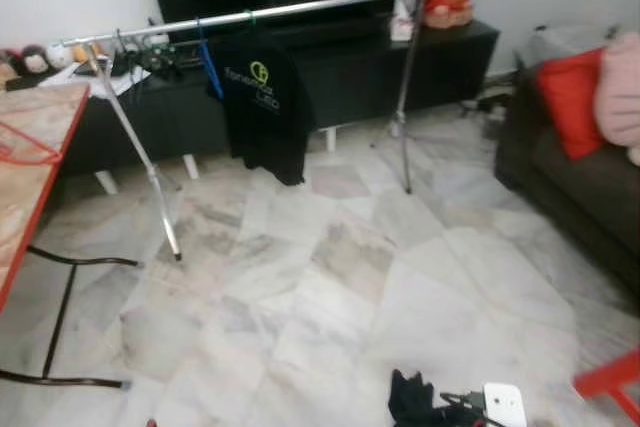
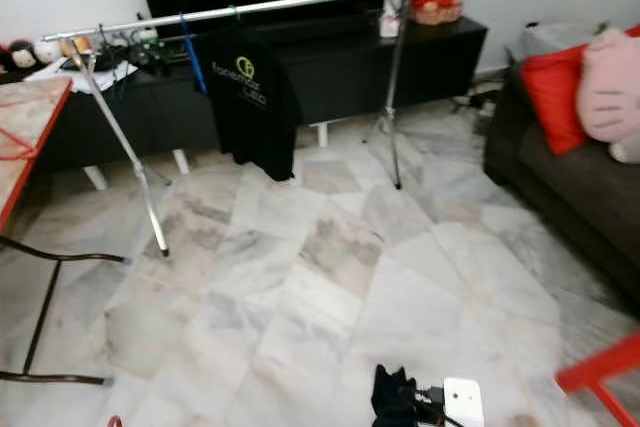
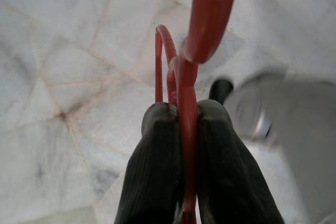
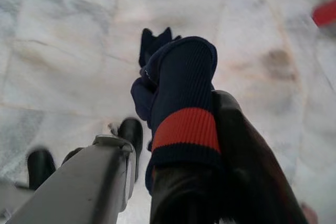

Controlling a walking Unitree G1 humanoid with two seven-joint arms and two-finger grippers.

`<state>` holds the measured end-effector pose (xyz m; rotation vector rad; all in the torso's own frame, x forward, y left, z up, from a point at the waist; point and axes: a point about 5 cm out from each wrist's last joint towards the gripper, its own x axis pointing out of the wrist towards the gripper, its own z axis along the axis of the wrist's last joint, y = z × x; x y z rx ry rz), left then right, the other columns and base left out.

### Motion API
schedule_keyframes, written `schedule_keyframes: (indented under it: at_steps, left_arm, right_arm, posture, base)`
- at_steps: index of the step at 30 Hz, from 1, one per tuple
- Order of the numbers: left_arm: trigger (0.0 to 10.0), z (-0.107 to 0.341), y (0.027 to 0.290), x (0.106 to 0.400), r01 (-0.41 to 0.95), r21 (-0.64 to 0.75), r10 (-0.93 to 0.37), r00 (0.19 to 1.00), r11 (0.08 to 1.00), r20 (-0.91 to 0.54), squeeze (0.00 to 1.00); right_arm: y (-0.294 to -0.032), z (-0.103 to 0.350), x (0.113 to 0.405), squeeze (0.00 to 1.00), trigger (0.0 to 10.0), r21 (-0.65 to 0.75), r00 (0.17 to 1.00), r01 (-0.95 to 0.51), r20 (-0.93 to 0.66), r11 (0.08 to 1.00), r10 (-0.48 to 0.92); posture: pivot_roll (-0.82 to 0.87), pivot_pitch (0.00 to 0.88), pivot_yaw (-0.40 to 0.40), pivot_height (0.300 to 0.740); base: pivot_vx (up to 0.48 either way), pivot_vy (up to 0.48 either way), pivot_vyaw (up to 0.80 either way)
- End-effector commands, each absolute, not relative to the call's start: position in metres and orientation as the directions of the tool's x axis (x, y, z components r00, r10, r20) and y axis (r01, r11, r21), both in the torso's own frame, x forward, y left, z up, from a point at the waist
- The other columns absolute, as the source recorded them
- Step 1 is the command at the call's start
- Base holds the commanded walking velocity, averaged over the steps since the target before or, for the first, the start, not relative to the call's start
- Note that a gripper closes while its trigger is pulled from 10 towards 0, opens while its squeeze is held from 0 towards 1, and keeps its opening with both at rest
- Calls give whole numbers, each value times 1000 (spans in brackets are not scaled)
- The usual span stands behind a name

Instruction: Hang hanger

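Note:
My left gripper (image 3: 181,111) is shut on a red hanger (image 3: 210,14), whose wire runs up between the two black fingers (image 3: 157,150) over the marble floor. My right gripper (image 4: 202,114) is shut on a navy knitted cloth with an orange band (image 4: 184,93) that drapes over one finger. Across the room stands a silver clothes rail (image 1: 300,7) on thin legs. A black T-shirt (image 1: 262,102) hangs from it, beside a blue hanger (image 1: 208,62). Another red hanger (image 1: 25,142) lies on the table at the left.
A red-edged table (image 1: 30,197) with black legs stands at the left. A dark sofa (image 1: 590,187) with a red cushion is at the right, and a black TV cabinet (image 1: 350,67) sits behind the rail. The navy cloth (image 1: 410,397) and a white device (image 1: 503,405) on my right arm are above the floor close by.

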<state>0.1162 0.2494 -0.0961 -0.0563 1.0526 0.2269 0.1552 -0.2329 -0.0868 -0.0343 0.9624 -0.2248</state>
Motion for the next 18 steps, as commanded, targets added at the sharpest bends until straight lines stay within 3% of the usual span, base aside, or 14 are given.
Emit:
schedule_keyframes:
  at_steps: [1,8,18]
  left_arm:
    - [10000,-95,254,117,-218,72,171,477,973,-862,0]
    - [10000,-94,254,118,-220,74,174,479,973,-860,0]
    - [10000,-91,256,123,-223,105,210,522,969,-826,0]
  right_arm:
    - [-231,-86,157,0,10000,-119,558,183,-805,976,-202]
    - [-231,-84,160,0,10000,-122,589,186,-780,975,-210]
    - [-233,-79,165,0,10000,-153,648,195,-722,969,-244]
  posture:
    - [-13,0,-13,740]
    - [-15,0,-14,740]
    - [-19,0,-16,740]
  base:
    - [-349,0,0]
    - [-344,0,0]
    - [0,0,0]
